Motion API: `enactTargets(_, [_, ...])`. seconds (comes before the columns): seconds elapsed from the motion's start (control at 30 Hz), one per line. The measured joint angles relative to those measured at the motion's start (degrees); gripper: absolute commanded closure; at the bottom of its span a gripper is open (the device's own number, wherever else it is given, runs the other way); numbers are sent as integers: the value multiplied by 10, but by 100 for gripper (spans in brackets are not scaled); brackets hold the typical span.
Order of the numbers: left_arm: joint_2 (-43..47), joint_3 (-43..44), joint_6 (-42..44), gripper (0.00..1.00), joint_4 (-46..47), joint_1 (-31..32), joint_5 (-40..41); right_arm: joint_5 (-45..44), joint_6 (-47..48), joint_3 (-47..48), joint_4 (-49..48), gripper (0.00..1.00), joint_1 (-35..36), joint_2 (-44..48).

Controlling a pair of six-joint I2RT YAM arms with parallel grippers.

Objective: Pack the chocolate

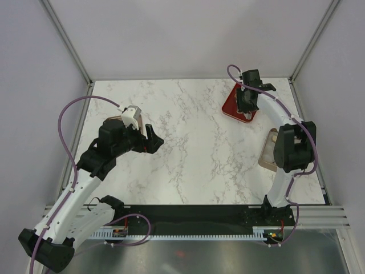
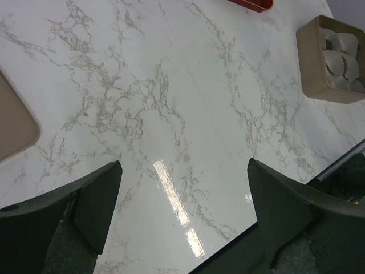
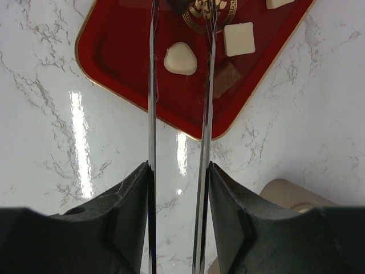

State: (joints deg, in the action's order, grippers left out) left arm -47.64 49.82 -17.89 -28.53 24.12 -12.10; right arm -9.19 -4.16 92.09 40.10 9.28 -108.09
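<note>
1. The chocolate (image 3: 180, 59) is on the red tray (image 3: 114, 51), which sits near the far right corner of the worktop (image 1: 188, 148). I can see a rounded cream piece, a square white piece (image 3: 238, 38) and a brown piece (image 3: 226, 79).
2. My right fingers (image 3: 228, 200) hang over the tray, partly apart, with their long thin blades either side of the rounded cream piece. I judge this to be the line-up for a pick. The gap is wide enough to straddle a piece that small.
3. Nothing looks clamped. A dark lump (image 3: 179, 4) lies near the blade tips at the frame's top edge, and I cannot tell whether it is touched.
4. The tan box (image 2: 319, 85) stands by the right edge, nearer me than the tray. That keeps the carry short. At least one of its white paper cups (image 2: 336, 43) looks filled, so I think packing has begun.
5. My left fingers (image 2: 97, 194) are released, spread wide above the left side of the worktop. They are well apart from the tray, so they are out of the working arm's way.
6. The risk I see is the thin blades nudging a neighbouring piece instead of gripping one.
</note>
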Motion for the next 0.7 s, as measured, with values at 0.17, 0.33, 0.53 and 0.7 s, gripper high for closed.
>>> enactTargets(0.17, [0,0,0,1,0,0,0,1,2,0,-3,49,1,-16])
enactTargets(0.33, [0,0,0,1,0,0,0,1,2,0,-9,51,2,-17])
enactTargets(0.53, [0,0,0,1,0,0,0,1,1,3,-14,53,3,-24])
enactTargets(0.7, [0,0,0,1,0,0,0,0,1,3,-16,58,3,-27])
